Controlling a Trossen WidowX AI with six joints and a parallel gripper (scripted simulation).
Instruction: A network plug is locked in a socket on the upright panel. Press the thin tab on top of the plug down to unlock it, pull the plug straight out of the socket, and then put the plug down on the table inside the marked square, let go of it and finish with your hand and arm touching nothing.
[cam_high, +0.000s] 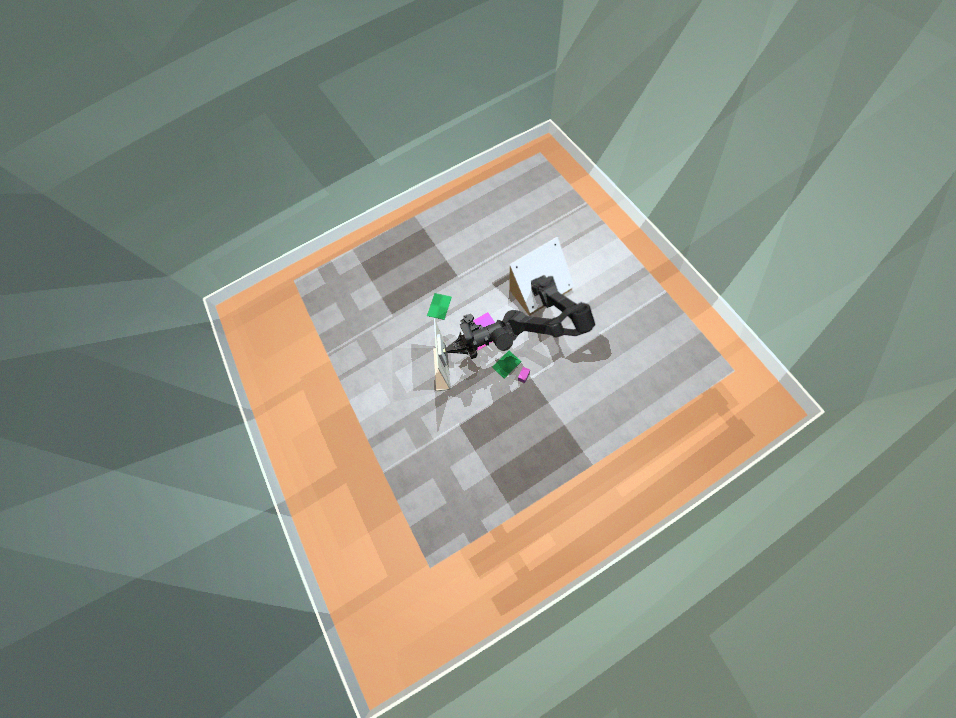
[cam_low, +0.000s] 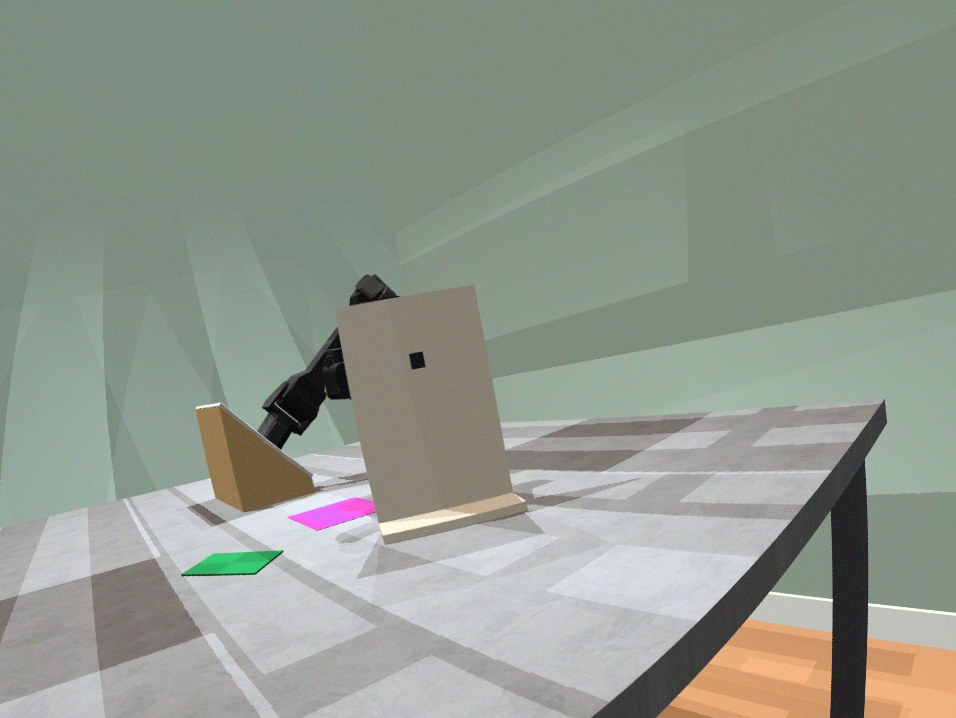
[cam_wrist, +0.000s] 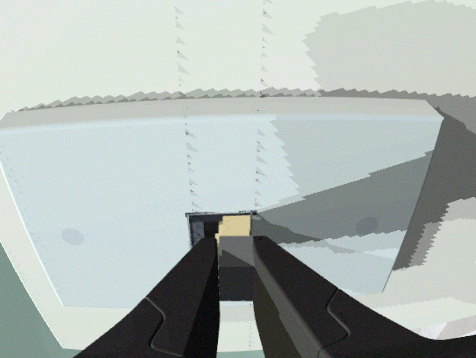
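Note:
In the wrist view my gripper (cam_wrist: 233, 252) is shut on the grey network plug (cam_wrist: 236, 274). The plug sticks out of the dark socket (cam_wrist: 201, 231) in the pale faceplate (cam_wrist: 100, 207). The plug's tan tab (cam_wrist: 234, 226) shows on top, just past my fingertips. In the top view the gripper (cam_high: 452, 349) is right up against the upright panel (cam_high: 438, 361). In the exterior view the panel (cam_low: 432, 432) shows its back with a small dark hole (cam_low: 416, 359). It hides the gripper and the plug; only the arm (cam_low: 305, 390) shows behind it.
Flat green squares (cam_high: 438, 305) (cam_high: 506, 364) (cam_low: 231, 562) and magenta squares (cam_high: 485, 317) (cam_high: 523, 374) (cam_low: 336, 512) lie on the table around the panel. A brown wedge with a white plate (cam_high: 540, 270) (cam_low: 247, 463) stands by the arm's base.

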